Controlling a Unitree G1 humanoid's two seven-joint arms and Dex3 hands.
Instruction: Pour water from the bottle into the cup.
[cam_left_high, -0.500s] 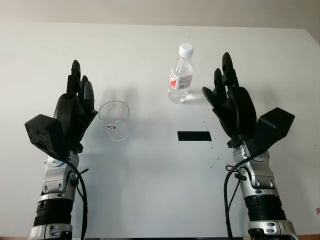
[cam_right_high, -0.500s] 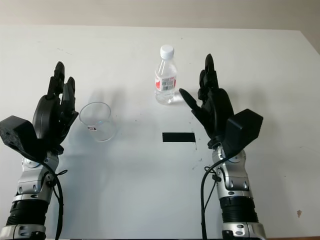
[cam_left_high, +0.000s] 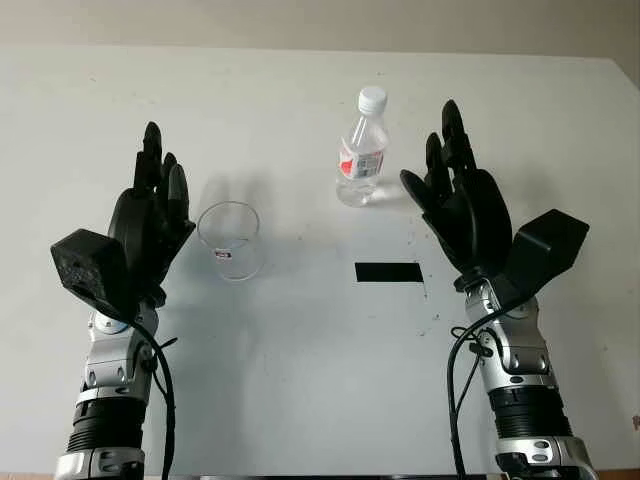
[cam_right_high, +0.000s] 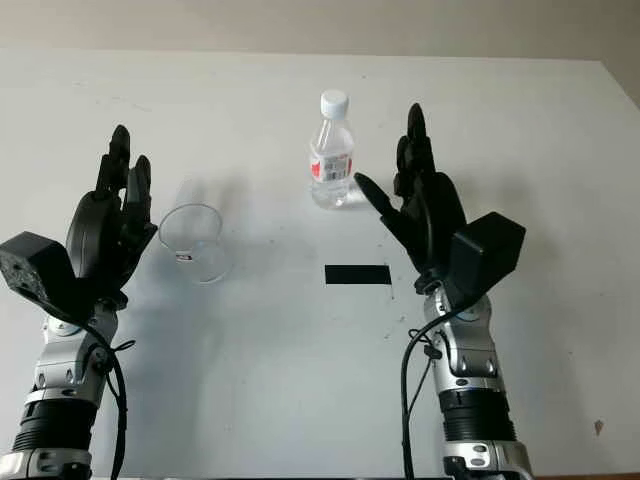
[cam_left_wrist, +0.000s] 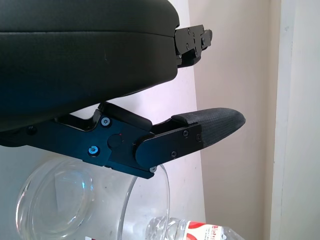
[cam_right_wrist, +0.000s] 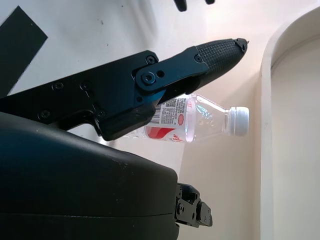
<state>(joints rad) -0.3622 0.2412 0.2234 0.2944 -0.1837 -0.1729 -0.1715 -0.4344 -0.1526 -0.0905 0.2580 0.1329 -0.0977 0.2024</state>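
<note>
Bottle-and-cup setup is untouched so far. Going left to right: your left hand is open, just beside the clear, empty glass cup, holding nothing. Then there's the black tape strip on the white table, and the clear plastic water bottle with red label and white cap standing upright further back. Your right hand is open too, near the bottle but apart from it. Heads up: the cap looks on, and a sideways nudge could tip that tall bottle over.
</note>
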